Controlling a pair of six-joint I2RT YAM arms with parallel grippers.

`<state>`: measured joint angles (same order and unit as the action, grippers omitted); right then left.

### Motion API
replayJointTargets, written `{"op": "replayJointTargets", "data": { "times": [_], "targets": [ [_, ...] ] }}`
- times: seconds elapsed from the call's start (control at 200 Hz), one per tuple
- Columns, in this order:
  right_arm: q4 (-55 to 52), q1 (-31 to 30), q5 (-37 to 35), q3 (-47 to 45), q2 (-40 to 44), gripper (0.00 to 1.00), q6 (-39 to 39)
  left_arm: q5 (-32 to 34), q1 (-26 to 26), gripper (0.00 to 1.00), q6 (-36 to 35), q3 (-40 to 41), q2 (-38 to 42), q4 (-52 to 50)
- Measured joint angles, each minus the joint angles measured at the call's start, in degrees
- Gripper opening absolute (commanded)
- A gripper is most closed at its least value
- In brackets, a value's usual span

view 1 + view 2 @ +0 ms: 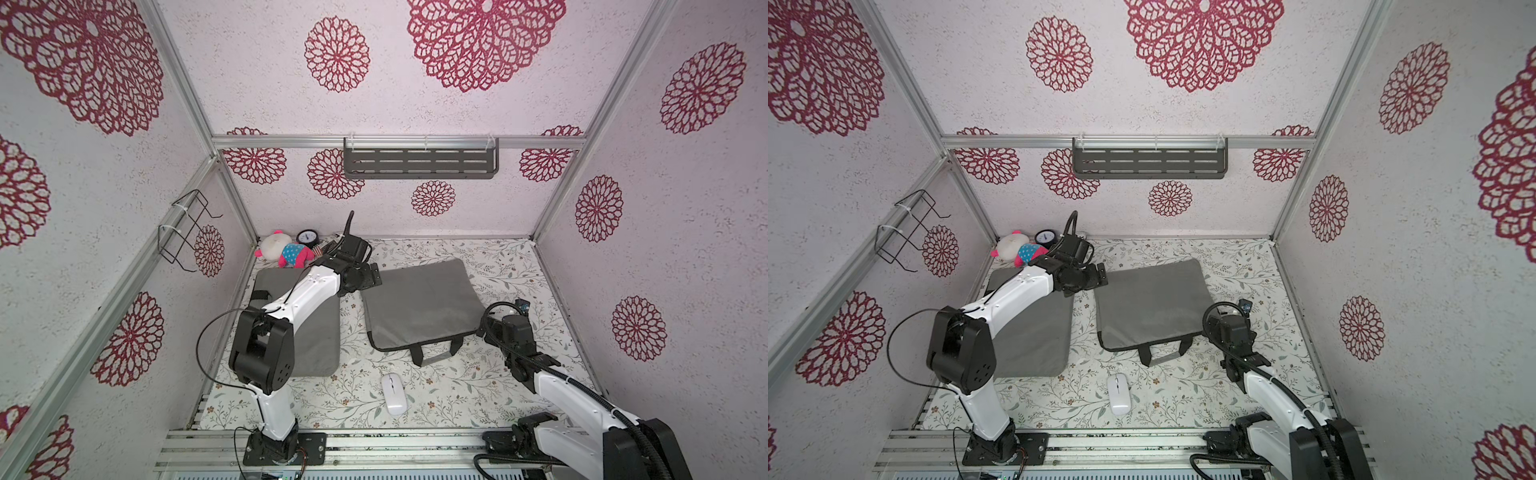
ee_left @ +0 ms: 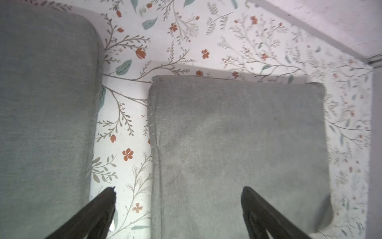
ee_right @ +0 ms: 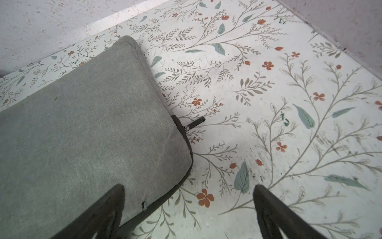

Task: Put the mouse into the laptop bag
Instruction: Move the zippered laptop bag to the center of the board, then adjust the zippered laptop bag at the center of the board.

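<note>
Two open, empty claws: our left gripper hovers over a far corner of the laptop bag, our right gripper near its zipper pull, presumably to open it; the mouse lies on the mat in front.

light: bright, even | shadows: soft | wrist views: mostly sharp | edges: wide-angle distortion

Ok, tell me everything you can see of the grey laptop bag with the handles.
The laptop bag is a rectangular case of grey woven fabric with rounded corners, dark edge trim and dark strap handles on its near side. It lies flat on the floral table cover, a black zipper pull sticking out at one side; whether it is zipped shut is unclear. Nothing rests on it or grips it.
</note>
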<state>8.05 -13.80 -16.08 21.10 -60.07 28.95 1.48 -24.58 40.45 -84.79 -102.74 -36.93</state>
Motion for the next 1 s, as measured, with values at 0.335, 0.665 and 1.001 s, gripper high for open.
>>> {"op": "replayJointTargets", "data": {
  "times": [0.335, 0.665, 1.001],
  "targets": [
    [0.59, 3.89, 9.18, 3.08, -5.99, 0.95, 0.15, 6.78, -7.93, 0.99, 5.44, 19.96, 17.46, 12.31],
    [4.61, 3.58, 20.81, 7.76, -21.07, 0.8, 1.66, 6.62, -11.32, 0.99, 12.59, 25.42, 12.0, 20.44],
    [5.51, -3.13, 20.85, 6.4, -21.11, 0.64, 3.72, 3.85, -10.51, 1.0, 13.31, 13.77, -4.83, 19.71]
  ]
}}
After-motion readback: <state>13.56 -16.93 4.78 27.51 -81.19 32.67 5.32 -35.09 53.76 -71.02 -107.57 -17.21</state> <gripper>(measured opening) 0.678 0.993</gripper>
